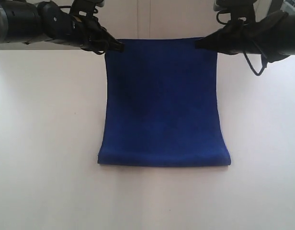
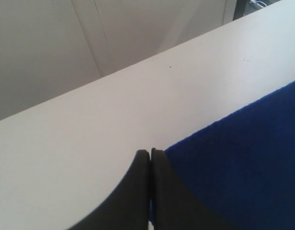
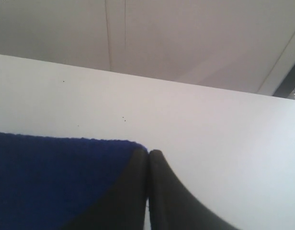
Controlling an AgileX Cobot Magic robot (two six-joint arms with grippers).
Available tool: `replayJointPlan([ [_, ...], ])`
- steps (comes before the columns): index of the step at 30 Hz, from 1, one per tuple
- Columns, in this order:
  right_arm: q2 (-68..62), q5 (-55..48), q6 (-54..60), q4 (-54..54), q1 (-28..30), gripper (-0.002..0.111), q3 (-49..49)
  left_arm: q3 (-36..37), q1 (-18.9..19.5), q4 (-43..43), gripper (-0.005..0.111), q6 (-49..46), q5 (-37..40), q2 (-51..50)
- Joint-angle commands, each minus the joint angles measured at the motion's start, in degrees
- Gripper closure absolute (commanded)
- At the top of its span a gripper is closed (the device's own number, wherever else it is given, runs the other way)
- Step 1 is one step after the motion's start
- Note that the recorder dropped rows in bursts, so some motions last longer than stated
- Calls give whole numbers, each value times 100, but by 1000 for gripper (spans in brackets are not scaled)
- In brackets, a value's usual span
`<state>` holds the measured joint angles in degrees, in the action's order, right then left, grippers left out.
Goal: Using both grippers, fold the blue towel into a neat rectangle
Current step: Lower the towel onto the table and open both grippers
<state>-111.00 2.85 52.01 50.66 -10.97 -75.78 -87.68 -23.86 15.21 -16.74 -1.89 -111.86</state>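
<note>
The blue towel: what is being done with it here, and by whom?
Two robot arms are working on the blue towel. The left gripper and the right gripper each hold one far corner, with the jaws shut on the cloth. The held edge is raised above the white table and stretched straight between them, while the towel's near end rests on the table. The fold is not yet laid down.
</note>
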Motion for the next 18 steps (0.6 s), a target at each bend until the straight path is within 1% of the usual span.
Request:
replayJointPlan([
  [1,-188,23,63,-34,63,108,-159,-47,58,25,107,1,-150,-181],
  [8,-516,75,63,-34,75,108,-312,-111,70,25,107,1,-408,-436],
  [18,-833,284,176,-34,75,108,-457,-575,70,25,107,49,-410,-955],
])
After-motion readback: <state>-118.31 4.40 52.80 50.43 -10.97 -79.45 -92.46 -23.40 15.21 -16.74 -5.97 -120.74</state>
